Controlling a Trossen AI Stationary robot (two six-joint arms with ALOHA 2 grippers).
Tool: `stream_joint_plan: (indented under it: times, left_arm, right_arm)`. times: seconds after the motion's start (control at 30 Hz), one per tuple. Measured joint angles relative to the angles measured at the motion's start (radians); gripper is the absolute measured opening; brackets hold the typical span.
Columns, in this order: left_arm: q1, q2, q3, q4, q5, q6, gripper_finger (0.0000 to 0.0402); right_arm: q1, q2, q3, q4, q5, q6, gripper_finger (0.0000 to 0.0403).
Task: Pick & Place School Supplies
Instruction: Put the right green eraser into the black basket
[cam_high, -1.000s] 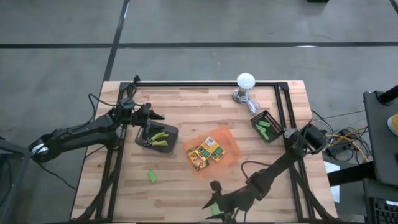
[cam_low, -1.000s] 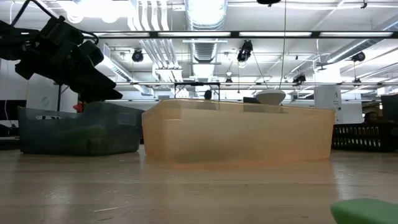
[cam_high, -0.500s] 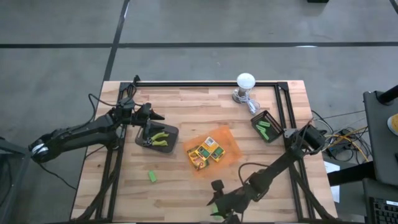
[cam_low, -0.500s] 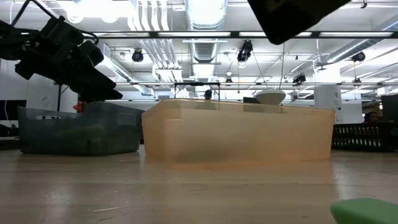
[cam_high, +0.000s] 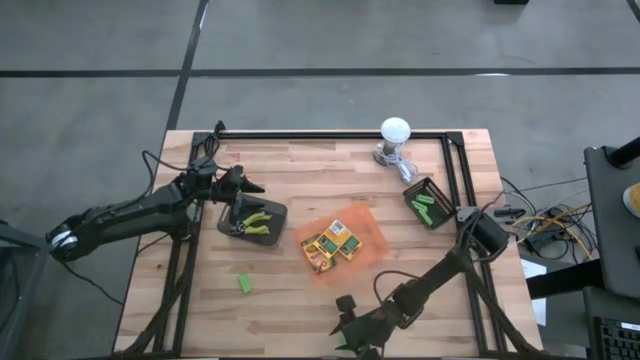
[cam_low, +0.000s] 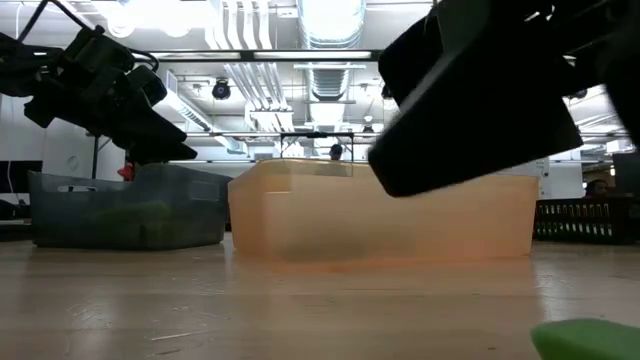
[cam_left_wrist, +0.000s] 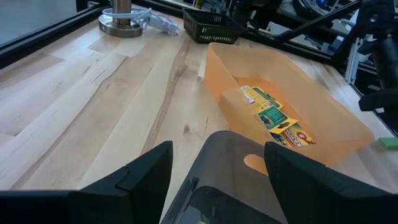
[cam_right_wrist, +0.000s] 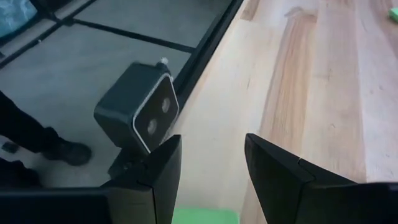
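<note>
The right gripper (cam_right_wrist: 208, 180) hangs at the table's near edge, well apart from the orange tray (cam_high: 372, 245) on its near side. Its jaws stand parted, and a bright green piece (cam_right_wrist: 205, 216) shows in the gap between the fingertips; whether the pads touch it cannot be told, and nothing is clenched. In the high view this gripper (cam_high: 345, 335) sits at about the same place along the near edge as a second ago, but it has come down toward the table. In the low view the arm's dark bulk now fills the upper right, covering part of the tray's front wall, where a second ago none of it showed.

The left gripper (cam_high: 250, 188) has not moved: it hovers just left of the tray, over the dark bin (cam_high: 277, 214), jaws spread wide and empty. That bin holds one plier-like tool with two yellow-green handles.

Inside the tray lie the crayon boxes (cam_high: 332, 243), yellow and green, clustered near its middle. A second green piece (cam_high: 244, 284) rests on the bare wood (cam_high: 200, 300), left of the tray and nearer the front edge. Behind and right of the tray, a small black basket (cam_high: 443, 202) carries more green pieces (cam_high: 425, 206). The white lamp (cam_high: 395, 131) stands at the table's far edge, behind the tray.
</note>
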Motion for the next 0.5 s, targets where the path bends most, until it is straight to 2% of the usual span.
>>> stream_joint_plan:
  times: [0.5]
  left_arm:
    - [0.0, 0.0, 0.0, 0.0, 0.0, 0.0, 0.0259]
  right_arm:
    - [0.002, 0.0, 0.0, -0.138, -0.011, -0.047, 0.0168]
